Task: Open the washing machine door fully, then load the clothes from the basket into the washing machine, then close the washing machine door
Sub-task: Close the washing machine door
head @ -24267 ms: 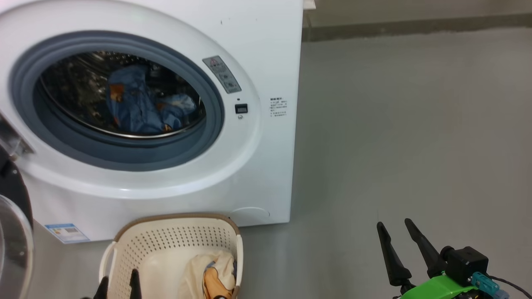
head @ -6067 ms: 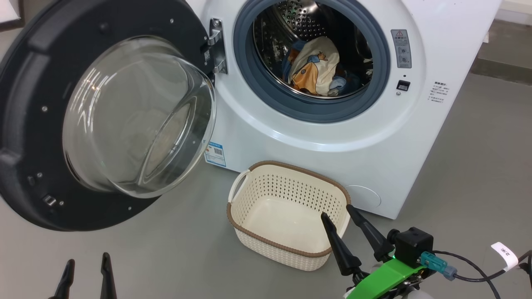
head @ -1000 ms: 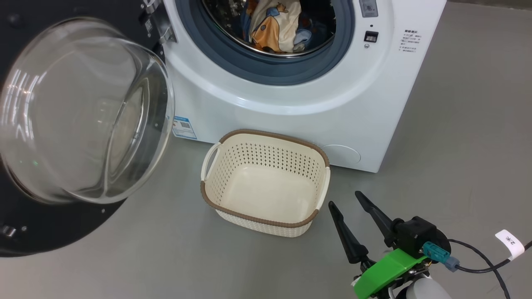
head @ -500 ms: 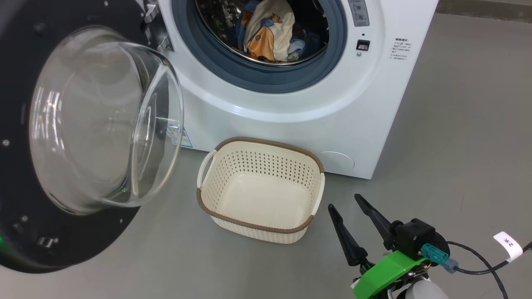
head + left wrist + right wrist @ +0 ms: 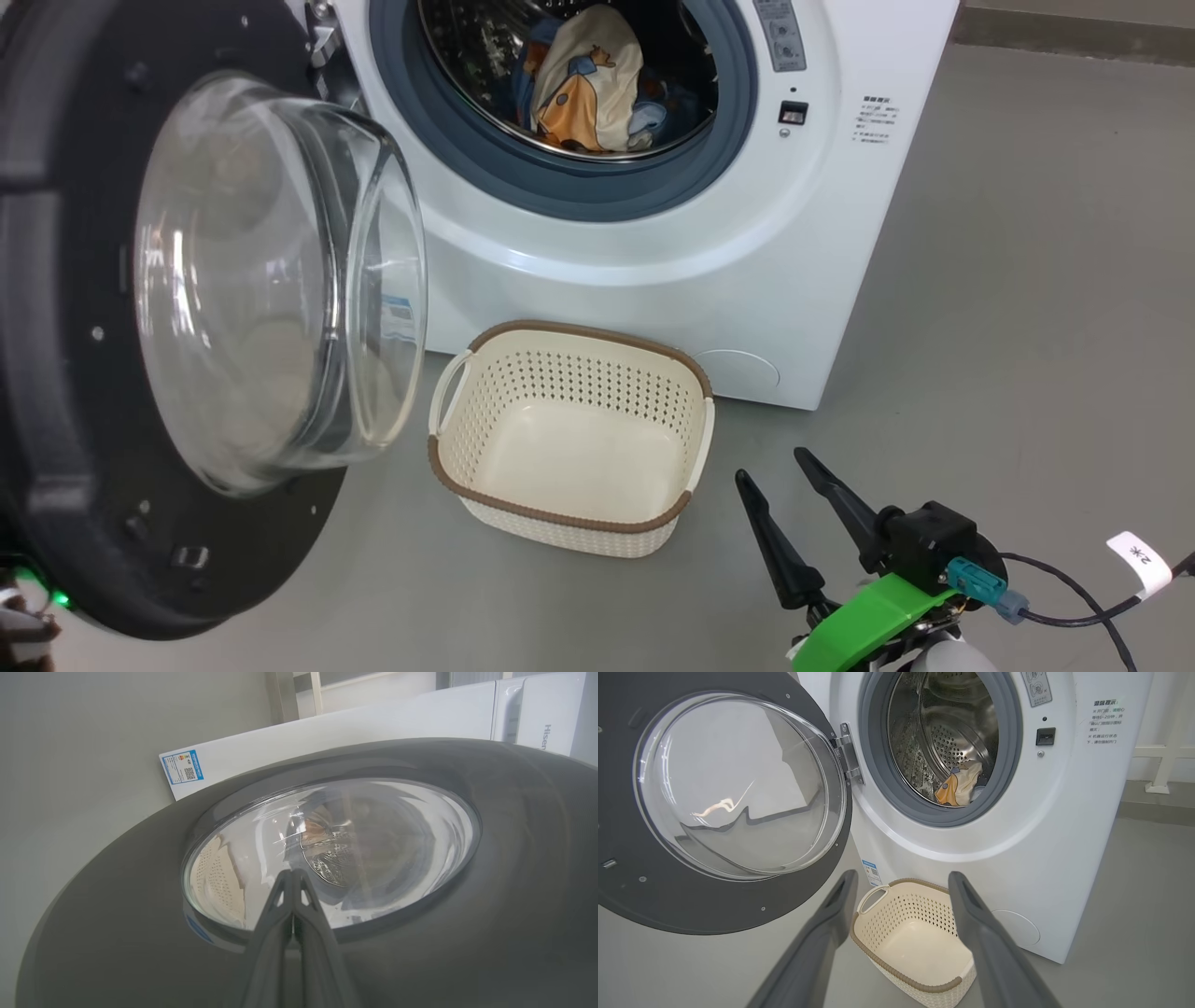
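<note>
The left claw (image 5: 293, 872) is clenched on nothing, tips aimed at the outer glass of the half-open washing machine door (image 5: 47, 280); the right claw (image 5: 771, 465) is released, beside the empty basket (image 5: 579, 331). The clothes (image 5: 583, 79) lie inside the washing machine (image 5: 653, 271), near its lip. Likely hazards: clenched tips skidding on the glossy door, the bowl window (image 5: 271, 280) clipping the basket just beside it, or a garment trapped at the rubber ring (image 5: 560, 196).

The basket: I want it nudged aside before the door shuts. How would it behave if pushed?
Empty and made of thin perforated plastic, the basket probably weighs little and would slide readily on the smooth floor. Low and wide, it seems unlikely to tip. Its walls may flex slightly.
</note>
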Available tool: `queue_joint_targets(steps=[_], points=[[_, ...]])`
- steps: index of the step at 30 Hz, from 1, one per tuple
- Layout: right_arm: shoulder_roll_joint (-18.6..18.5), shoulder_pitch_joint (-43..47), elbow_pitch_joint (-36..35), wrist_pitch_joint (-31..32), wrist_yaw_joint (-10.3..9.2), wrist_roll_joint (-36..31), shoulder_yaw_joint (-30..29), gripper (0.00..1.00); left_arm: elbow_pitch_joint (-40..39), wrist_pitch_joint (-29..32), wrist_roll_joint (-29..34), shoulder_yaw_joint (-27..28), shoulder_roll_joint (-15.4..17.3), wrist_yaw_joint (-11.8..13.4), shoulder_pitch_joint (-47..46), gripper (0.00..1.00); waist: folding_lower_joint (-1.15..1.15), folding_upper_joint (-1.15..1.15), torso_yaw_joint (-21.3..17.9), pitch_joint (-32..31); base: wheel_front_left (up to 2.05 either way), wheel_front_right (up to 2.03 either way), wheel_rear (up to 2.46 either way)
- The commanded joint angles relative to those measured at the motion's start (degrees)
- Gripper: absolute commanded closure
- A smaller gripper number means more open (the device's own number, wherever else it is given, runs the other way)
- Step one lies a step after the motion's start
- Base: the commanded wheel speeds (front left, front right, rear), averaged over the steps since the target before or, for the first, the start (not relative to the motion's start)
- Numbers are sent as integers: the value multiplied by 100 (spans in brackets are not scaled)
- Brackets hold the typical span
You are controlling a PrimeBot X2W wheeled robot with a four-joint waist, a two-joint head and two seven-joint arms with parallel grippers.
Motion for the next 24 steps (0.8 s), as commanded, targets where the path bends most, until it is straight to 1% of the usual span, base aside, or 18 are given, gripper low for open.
queue_joint_targets(steps=[1, 11, 12, 18, 24], points=[[70, -42, -170, -69, 9, 92, 162, 0, -310, 119, -54, 53, 125, 62, 73, 100, 0, 0, -20, -12, 0, 0, 0], [70, 1, -187, -69, 9, 148, 175, 0, -1574, 454, -205, -13, -411, 501, 732, 100, 0, 0, -91, -60, 0, 0, 0], [70, 1, -187, -69, 9, 148, 175, 0, -1574, 454, -205, -13, -411, 501, 732, 100, 0, 0, -91, -60, 0, 0, 0], [71, -18, -186, -70, 9, 167, 170, 0, -2088, 599, -318, -81, -641, 707, 943, 100, 0, 0, -114, -63, 0, 0, 0], [71, -62, -196, -70, 9, 167, 147, 0, -2457, 638, -455, -214, -827, 855, 1084, 100, 0, 0, -156, -11, 0, 0, 0]])
